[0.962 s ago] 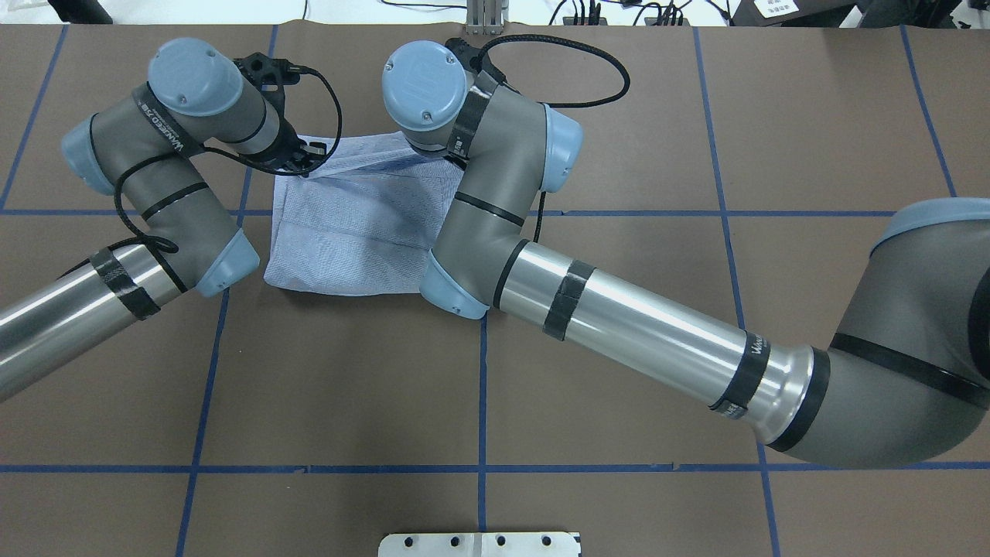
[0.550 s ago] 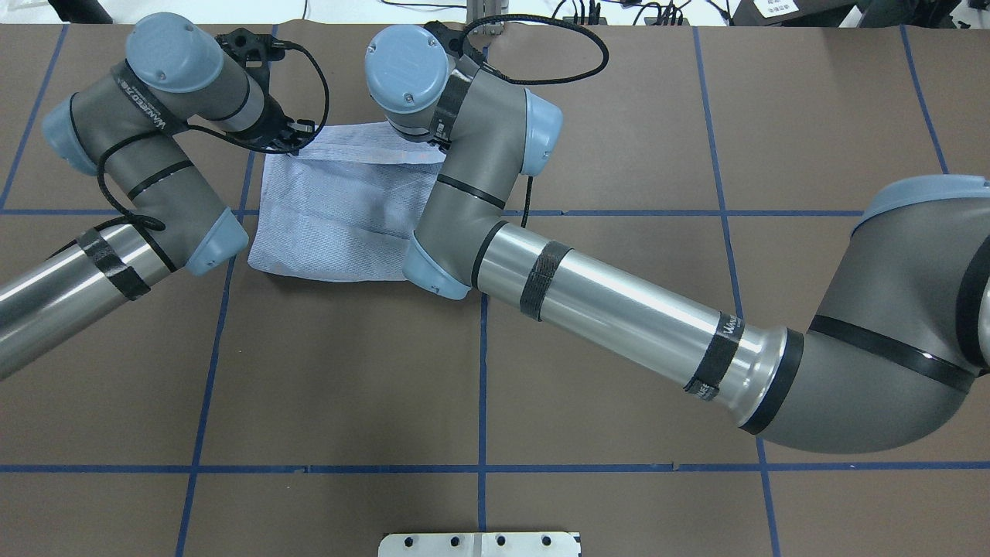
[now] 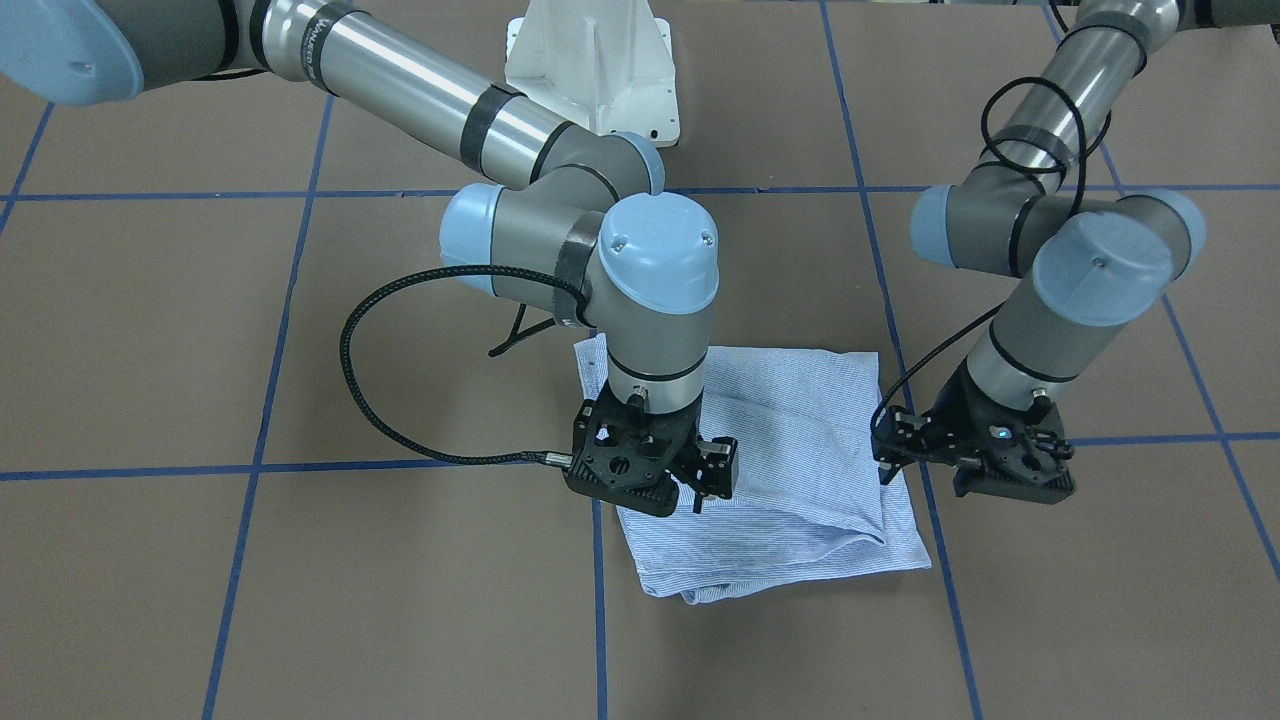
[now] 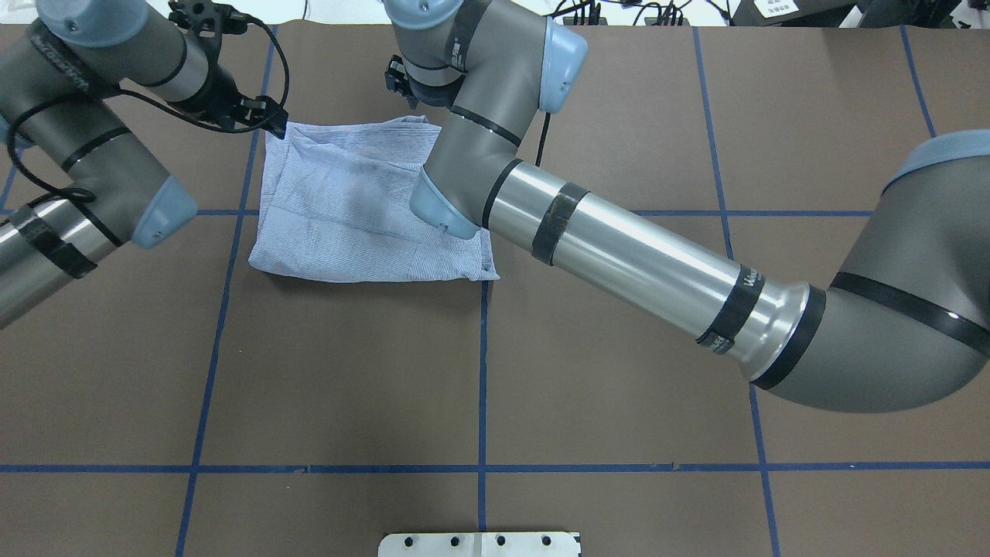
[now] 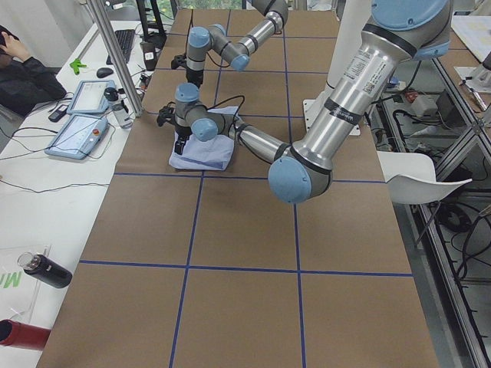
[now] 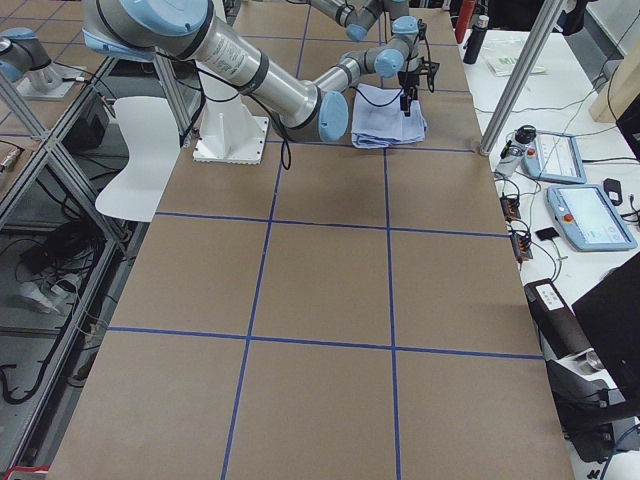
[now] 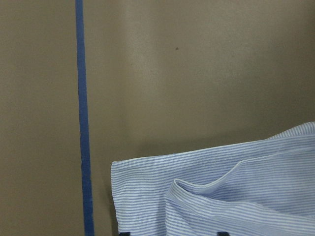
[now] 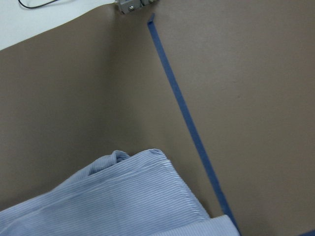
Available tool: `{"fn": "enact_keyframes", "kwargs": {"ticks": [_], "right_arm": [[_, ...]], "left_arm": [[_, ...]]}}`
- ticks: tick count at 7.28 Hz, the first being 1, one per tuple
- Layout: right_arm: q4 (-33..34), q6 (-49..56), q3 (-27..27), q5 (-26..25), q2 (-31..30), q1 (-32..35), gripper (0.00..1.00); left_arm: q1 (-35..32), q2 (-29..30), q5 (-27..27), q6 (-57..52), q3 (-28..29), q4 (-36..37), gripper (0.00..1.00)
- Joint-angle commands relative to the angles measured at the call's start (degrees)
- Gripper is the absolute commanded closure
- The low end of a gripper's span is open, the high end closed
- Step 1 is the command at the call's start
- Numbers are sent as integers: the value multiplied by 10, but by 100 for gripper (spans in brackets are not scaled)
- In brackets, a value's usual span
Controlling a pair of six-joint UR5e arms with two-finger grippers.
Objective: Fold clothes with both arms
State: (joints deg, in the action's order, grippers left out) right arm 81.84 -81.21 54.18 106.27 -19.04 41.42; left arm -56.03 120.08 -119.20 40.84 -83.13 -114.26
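Shirt [image 4: 348, 209] lies folded flat on table [image 4: 619, 402].

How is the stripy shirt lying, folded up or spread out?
Folded up. The shirt lies as a small rectangle, with several layers stacked at its edges.

The grey-and-silver jointed left arm [image 4: 85, 166] and its twin right arm [image 4: 642, 267] have polished silver tubes, matte grey housings and round light-blue joint caps with small screws. Black bands, some lettered in white, ring the tubes. A black braided cable [image 3: 345, 370] loops off each wrist. The two-finger left gripper [image 3: 900, 455] and right gripper [image 3: 708, 475] are black. In the front-facing view a white metal pedestal [image 3: 600, 60] stands at 12 o'clock.
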Motion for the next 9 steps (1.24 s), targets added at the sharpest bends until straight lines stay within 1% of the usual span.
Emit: {"fn": "enact_keyframes", "kwargs": {"ticks": [1,2,3,4,5,6,7,8,9], "right_arm": [[180,110,149,66,-61,37,0],[244,173,259,71,-134,58,0],[291,274,364,84,-224,89,0],[319,387,445,113,-312,136,0],[320,487,500,132,-396,180,0],[315,594,541,164,-488,229,0],[314,696,560,194,-558,286,0],[314,794,562,211,-617,341,0],[314,870,565,234,-672,388,0]], "left_arm": [[-14,-70,-17,-84,-126,74,0],[-27,-96,-18,-146,-183,130,0],[-44,-126,-25,-175,-230,169,0],[-69,-167,-28,-228,-257,177,0],[-111,-204,-40,-307,-259,178,0],[-164,-248,-85,-393,-253,178,0],[-210,-284,-115,-439,-248,178,0],[-238,-320,-124,-441,-251,171,0],[-248,-338,-123,-435,-249,173,0]]}}
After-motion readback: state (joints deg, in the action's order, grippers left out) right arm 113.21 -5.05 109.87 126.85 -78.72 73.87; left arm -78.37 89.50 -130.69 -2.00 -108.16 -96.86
